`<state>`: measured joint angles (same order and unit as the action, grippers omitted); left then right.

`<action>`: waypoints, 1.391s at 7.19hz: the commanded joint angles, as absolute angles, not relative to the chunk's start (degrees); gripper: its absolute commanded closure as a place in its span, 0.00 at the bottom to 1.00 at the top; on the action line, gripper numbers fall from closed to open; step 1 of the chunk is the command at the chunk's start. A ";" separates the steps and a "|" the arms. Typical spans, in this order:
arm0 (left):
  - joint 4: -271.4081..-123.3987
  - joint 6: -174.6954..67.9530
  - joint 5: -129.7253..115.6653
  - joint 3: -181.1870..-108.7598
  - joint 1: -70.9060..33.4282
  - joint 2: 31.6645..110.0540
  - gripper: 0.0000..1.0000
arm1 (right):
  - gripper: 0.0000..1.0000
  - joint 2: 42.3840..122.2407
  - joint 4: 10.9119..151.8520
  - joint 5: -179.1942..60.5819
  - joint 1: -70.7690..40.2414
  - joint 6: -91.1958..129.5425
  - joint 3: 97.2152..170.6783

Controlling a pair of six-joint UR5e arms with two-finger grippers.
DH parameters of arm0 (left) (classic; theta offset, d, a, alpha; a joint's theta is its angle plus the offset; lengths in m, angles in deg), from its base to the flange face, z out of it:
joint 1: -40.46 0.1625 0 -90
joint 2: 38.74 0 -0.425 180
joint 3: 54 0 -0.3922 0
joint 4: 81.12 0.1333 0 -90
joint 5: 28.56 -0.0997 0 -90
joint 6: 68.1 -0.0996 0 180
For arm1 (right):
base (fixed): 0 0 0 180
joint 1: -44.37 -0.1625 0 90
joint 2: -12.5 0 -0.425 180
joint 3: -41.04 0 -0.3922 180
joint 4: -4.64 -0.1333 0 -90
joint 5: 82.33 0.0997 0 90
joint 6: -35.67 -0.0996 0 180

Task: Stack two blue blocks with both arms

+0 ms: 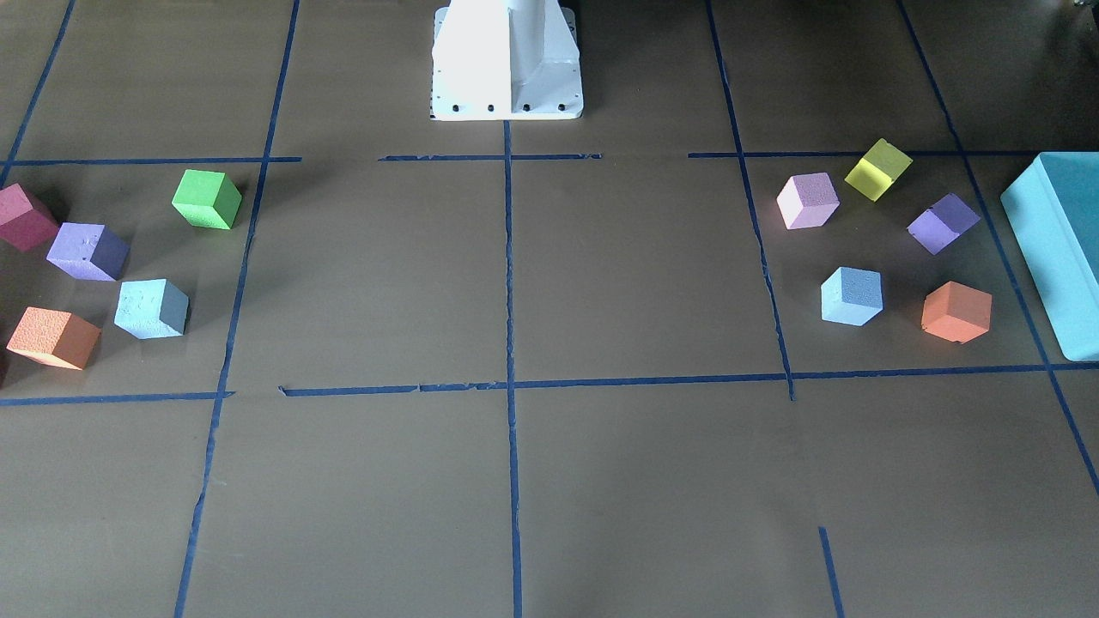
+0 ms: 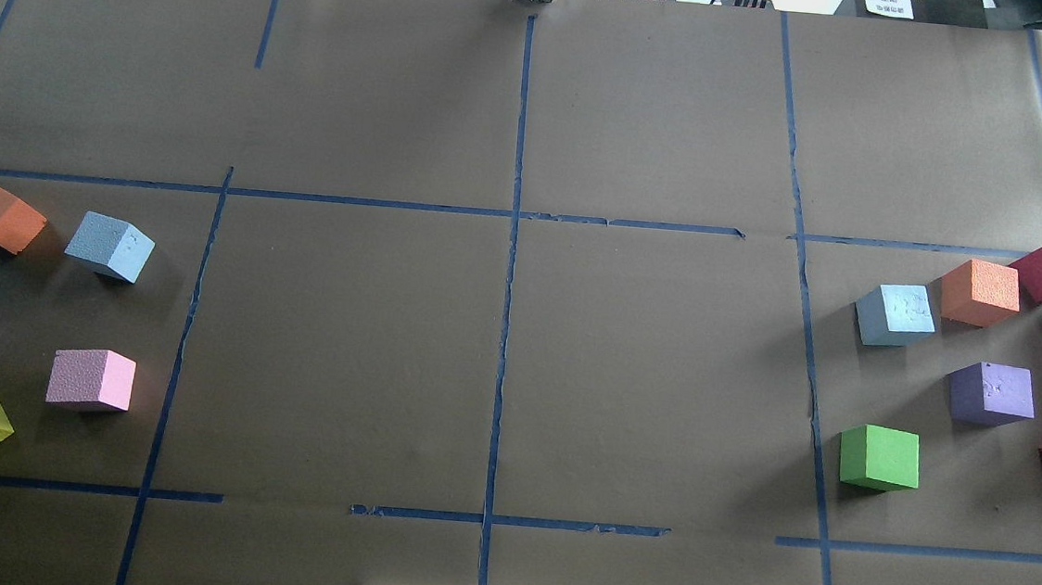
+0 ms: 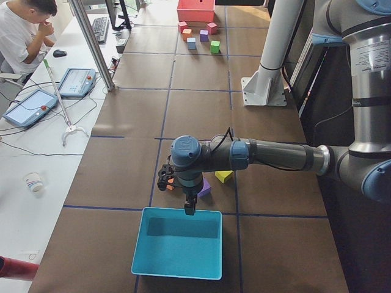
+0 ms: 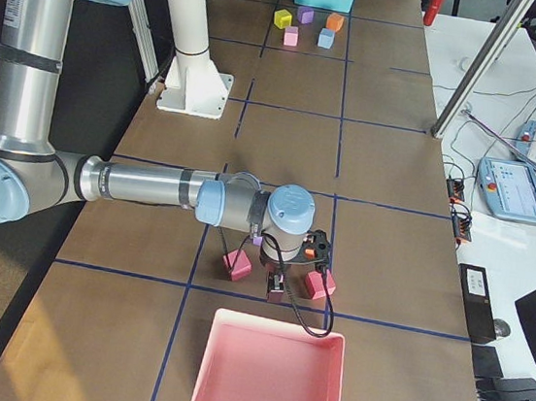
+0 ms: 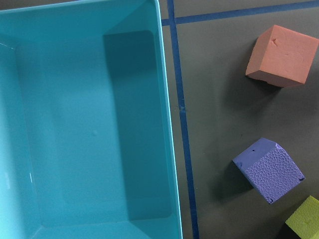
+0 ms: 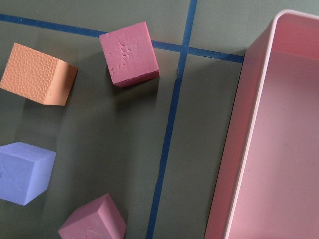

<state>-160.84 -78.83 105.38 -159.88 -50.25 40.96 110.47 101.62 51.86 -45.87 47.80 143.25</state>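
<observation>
Brown paper (image 2: 340, 343) gridded with blue tape (image 2: 512, 236) covers the table. The left blue block (image 2: 110, 246) and right blue block (image 2: 896, 315) sit well apart, each among its own side's coloured cubes (image 2: 880, 457), so I'd guess each arm fetches one and they meet in the middle. Left gripper (image 3: 190, 206) hangs by the turquoise bin (image 3: 177, 256) and right gripper (image 4: 277, 286) by the pink bin (image 4: 266, 376), both empty, but I can't tell how open either is. Guy (image 3: 21, 30) with tablets (image 3: 76, 82) sits alongside.
</observation>
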 commanded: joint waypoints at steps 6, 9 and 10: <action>-160.84 -78.82 105.38 -159.74 -50.16 40.98 0.00 | 0.00 107.96 70.36 53.47 -25.82 11.68 143.70; -160.84 -78.82 105.47 -159.82 -50.16 40.98 0.00 | 0.00 102.95 67.65 40.25 -11.84 -1.12 143.08; -160.84 -78.82 105.47 -159.91 -50.16 40.98 0.00 | 0.00 100.86 67.74 39.15 -10.92 -1.33 141.17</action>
